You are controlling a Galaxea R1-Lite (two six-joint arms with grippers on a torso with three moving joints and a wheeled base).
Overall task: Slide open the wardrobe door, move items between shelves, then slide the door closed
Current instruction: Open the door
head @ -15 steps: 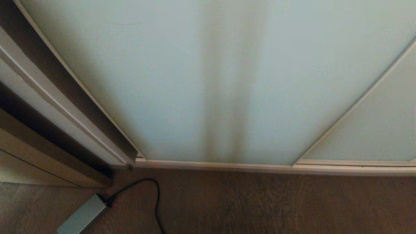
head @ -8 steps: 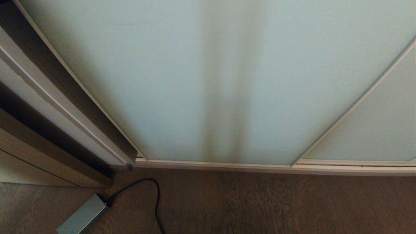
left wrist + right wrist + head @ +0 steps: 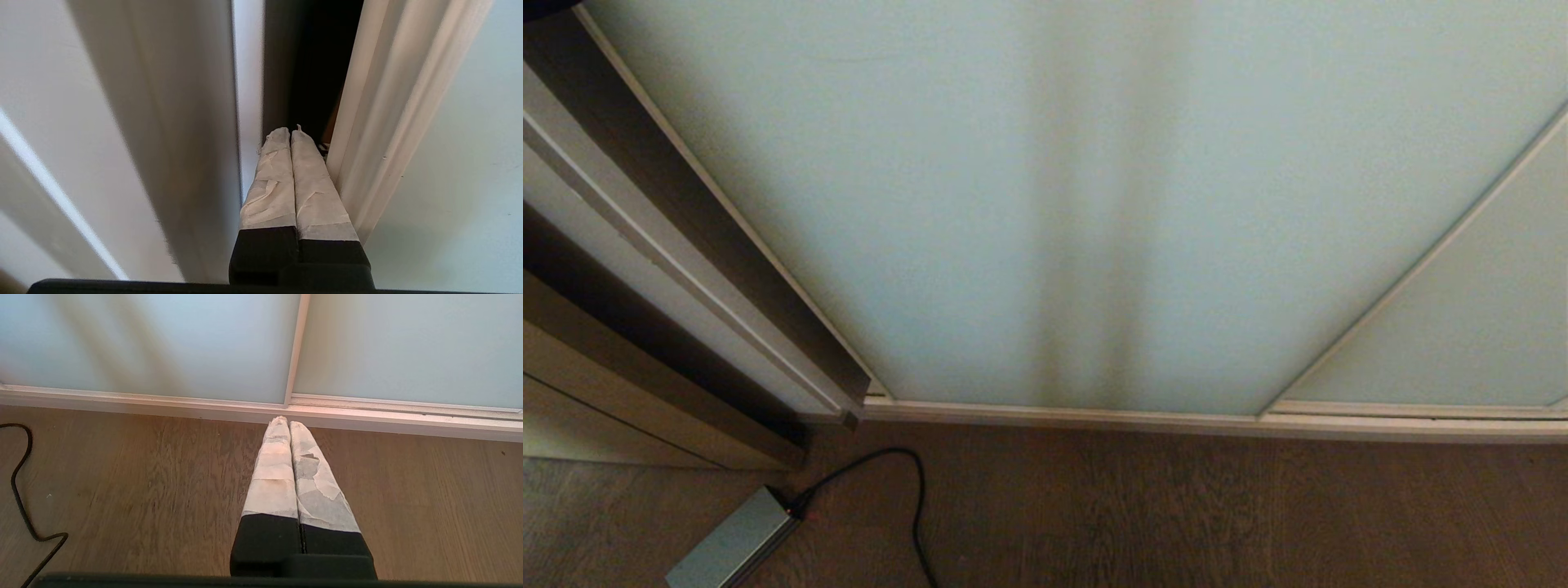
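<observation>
The sliding wardrobe door (image 3: 1045, 204), pale frosted glass in a thin off-white frame, fills the head view. In the left wrist view my left gripper (image 3: 291, 131) is shut with nothing in it. Its taped fingertips sit in the narrow dark gap (image 3: 318, 61) between the door's frame edge (image 3: 380, 122) and the white wardrobe side (image 3: 184, 122), right against the frame. My right gripper (image 3: 286, 421) hangs shut and empty over the wooden floor (image 3: 143, 477), near the bottom track. The items and the shelves are hidden behind the door.
A second glass panel (image 3: 1462, 327) overlaps on the right. A grey power box (image 3: 731, 543) with a black cable (image 3: 919, 506) lies on the floor at the lower left. Wall trim and a door jamb (image 3: 645, 245) stand to the left of the wardrobe.
In the head view the door's left edge has shifted slightly to the right near the top. The right arm has not moved.
</observation>
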